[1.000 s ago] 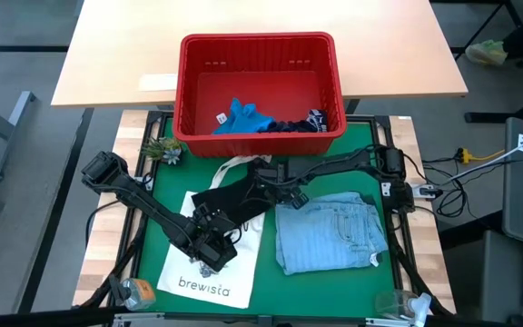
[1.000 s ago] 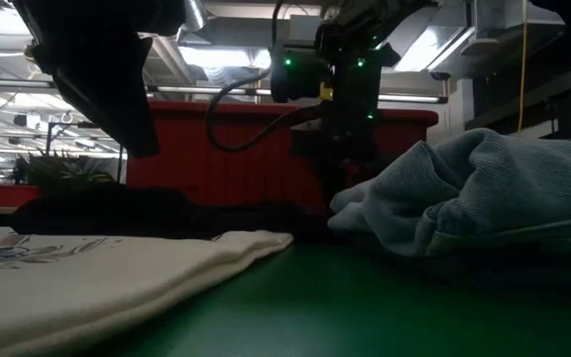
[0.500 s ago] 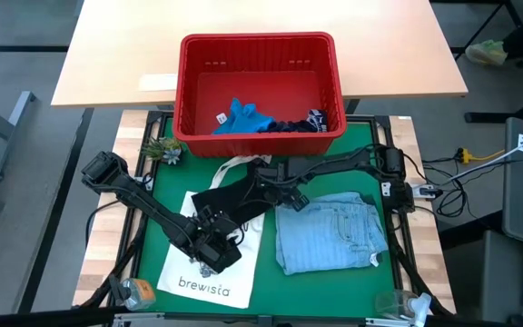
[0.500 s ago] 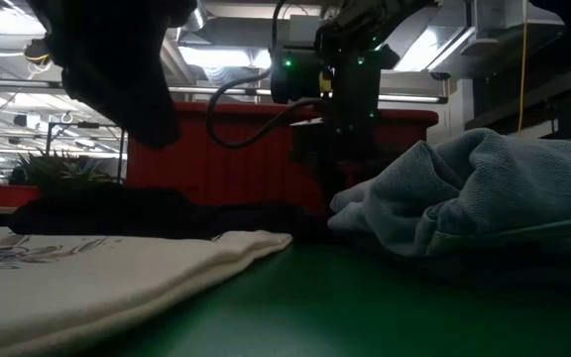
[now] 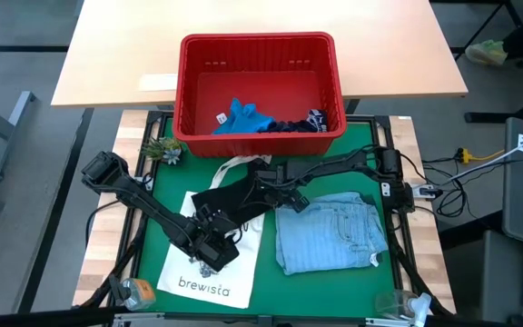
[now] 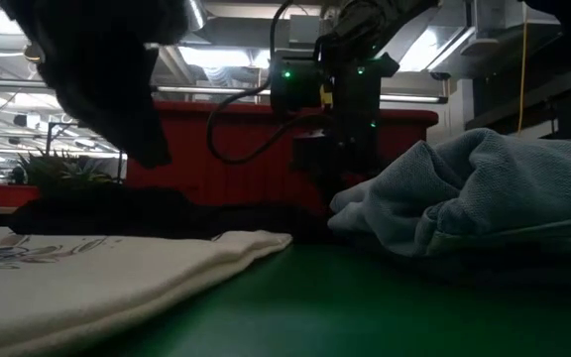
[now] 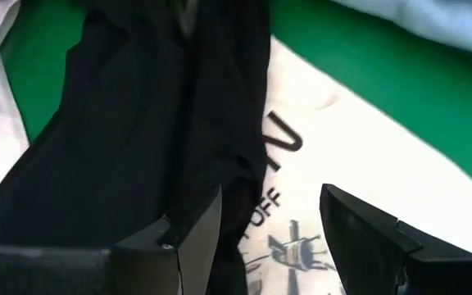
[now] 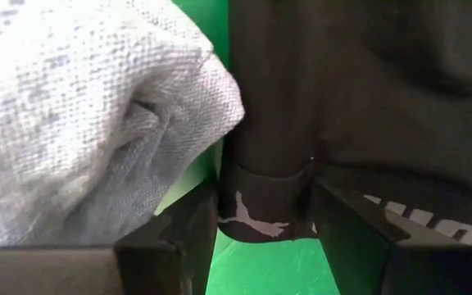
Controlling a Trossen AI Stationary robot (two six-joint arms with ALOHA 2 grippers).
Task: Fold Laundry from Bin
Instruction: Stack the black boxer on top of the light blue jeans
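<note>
"brewista" in dark lettering on the white tote bag [image 5: 209, 272], near its lower edge in the high view, readable. partial dark letters "off" plus a "u"-like stroke and a small printed graphic on the same bag in the left wrist view [image 7: 359, 188], rest cut off or covered by the dark garment [image 7: 138, 139]. broken white lettering on the dark garment's hem in the right wrist view [image 8: 400, 209], not legible. small white tag on the bright blue garment [image 5: 241, 116] in the bin [image 5: 260, 44], too small to read.

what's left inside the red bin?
In the red bin: a bright blue garment and a dark navy one along the near wall. Anything beneath them is hidden.
</note>
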